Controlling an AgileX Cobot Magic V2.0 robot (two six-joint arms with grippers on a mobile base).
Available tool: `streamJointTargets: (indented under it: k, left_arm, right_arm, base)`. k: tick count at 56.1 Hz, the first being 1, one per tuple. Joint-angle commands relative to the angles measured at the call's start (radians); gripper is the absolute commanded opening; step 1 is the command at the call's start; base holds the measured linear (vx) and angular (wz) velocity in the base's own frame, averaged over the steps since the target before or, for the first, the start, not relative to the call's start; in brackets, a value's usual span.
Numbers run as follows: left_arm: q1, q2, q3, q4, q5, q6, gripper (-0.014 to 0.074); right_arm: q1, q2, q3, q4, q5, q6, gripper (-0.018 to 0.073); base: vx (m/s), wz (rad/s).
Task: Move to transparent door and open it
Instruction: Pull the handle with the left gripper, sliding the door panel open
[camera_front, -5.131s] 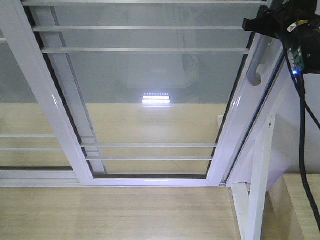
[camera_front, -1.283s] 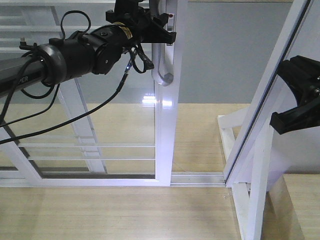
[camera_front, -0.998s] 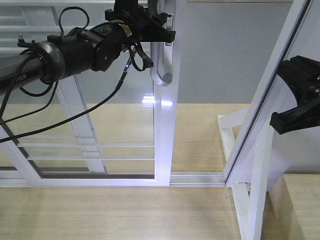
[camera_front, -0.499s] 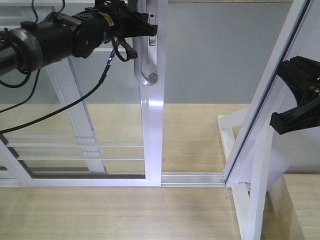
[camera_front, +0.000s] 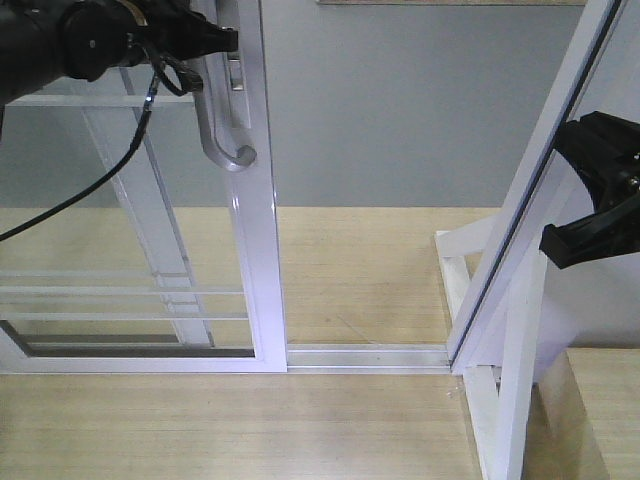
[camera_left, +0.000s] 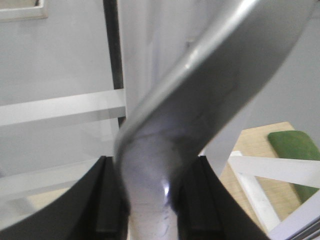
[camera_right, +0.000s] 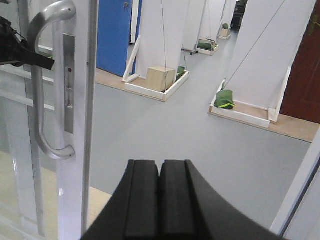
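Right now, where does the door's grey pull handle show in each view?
Exterior front-facing: the pull handle is at the upper left, hooked end lowest.
Left wrist: it fills the centre, slanting, a blurred close-up.
Right wrist: it stands upright at the left edge.
Shared landmark: the transparent door, whose white frame post carries the handle, clear in the front and right wrist views.

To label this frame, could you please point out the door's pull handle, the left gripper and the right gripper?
pull handle (camera_front: 230, 161): front view, lower curve.
left gripper (camera_left: 149, 196): left wrist view, between fingertips.
right gripper (camera_right: 159, 166): right wrist view, between shut fingertips.
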Motion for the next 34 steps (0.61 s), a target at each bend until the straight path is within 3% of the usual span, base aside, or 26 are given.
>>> streamJointTargets:
  k: [1, 19, 34]
  left_arm:
    - [0.053, -0.064, -0.041, 0.043, -0.188, 0.009, 0.0000]
    - [0.111, -0.094, -0.040, 0.049, -0.173, 0.009, 0.0000]
    - [0.151, -0.135, -0.033, 0.053, -0.047, 0.011, 0.0000]
  right_arm:
    - [0.001, -0.009, -0.027, -0.007, -0.091, -0.007, -0.0006]
    - [0.001, -0.009, -0.027, -0.002, -0.091, 0.000, -0.0006]
    - [0.001, -0.009, -0.027, -0.002, -0.090, 0.000, -0.0006]
  base:
    - [0.00, 0.00]
    - [0.00, 0.00]
    - [0.00, 0.00]
